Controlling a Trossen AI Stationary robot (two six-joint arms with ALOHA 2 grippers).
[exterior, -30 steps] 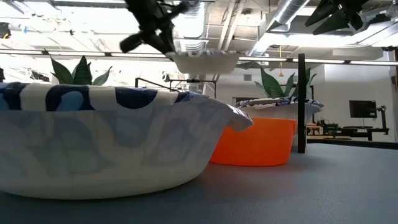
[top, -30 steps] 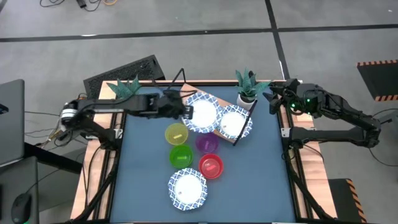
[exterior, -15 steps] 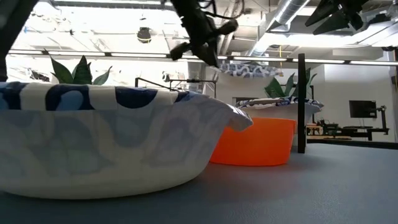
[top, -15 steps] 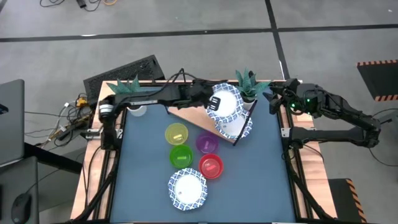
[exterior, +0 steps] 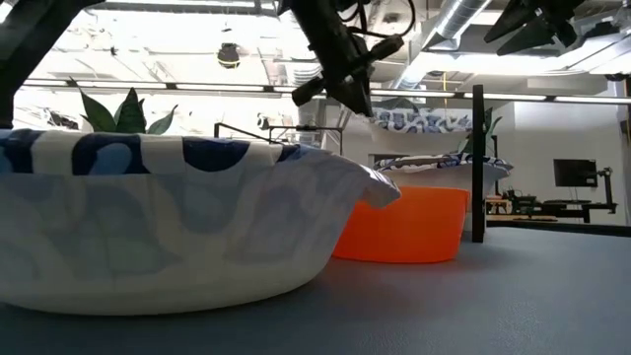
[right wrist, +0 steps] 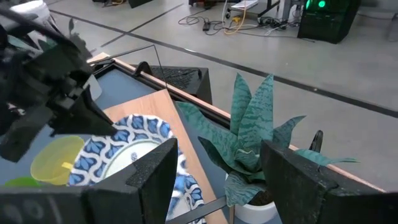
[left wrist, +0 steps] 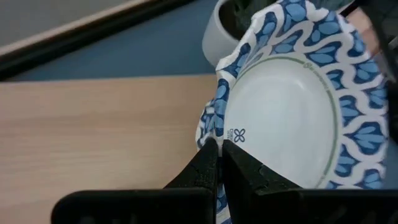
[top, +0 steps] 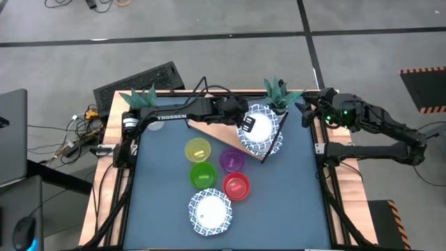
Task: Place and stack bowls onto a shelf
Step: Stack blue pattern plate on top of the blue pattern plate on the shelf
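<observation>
My left gripper (top: 245, 124) reaches across the far side of the table and is shut on a white dish with a blue patterned rim (top: 260, 127). That dish hovers over another like it (top: 269, 145), which lies on the wooden shelf board (top: 217, 128) with its black wire frame. A third patterned dish (top: 209, 211) sits on the blue tabletop near the near edge. The yellow (top: 198, 150), green (top: 203, 174), purple (top: 231, 160) and red (top: 237, 186) bowls stand on the table between them. My right gripper (top: 306, 111) waits open at the table's far right corner. My left gripper (left wrist: 219, 149) pinches the dish's blue rim (left wrist: 211, 127) between its two fingers, on the side of the dish toward the table's left. The fingers come from the table's left, slanting down. The dish (exterior: 424, 118) is lifted clear, above the dish on the shelf (exterior: 444, 164).
Two potted plants stand at the far edge, one at the left (top: 143, 97) and one (top: 279, 94) right beside the held dish. The black frame post (exterior: 478, 163) rises at the shelf's right side. Bare blue tabletop (top: 293, 202) lies on the near right.
My left gripper has carried the dish toward the table's right, from over the shelf's middle to above the dish lying on the shelf, and has come down a little. It has stayed shut on the rim. My right arm has kept still.
</observation>
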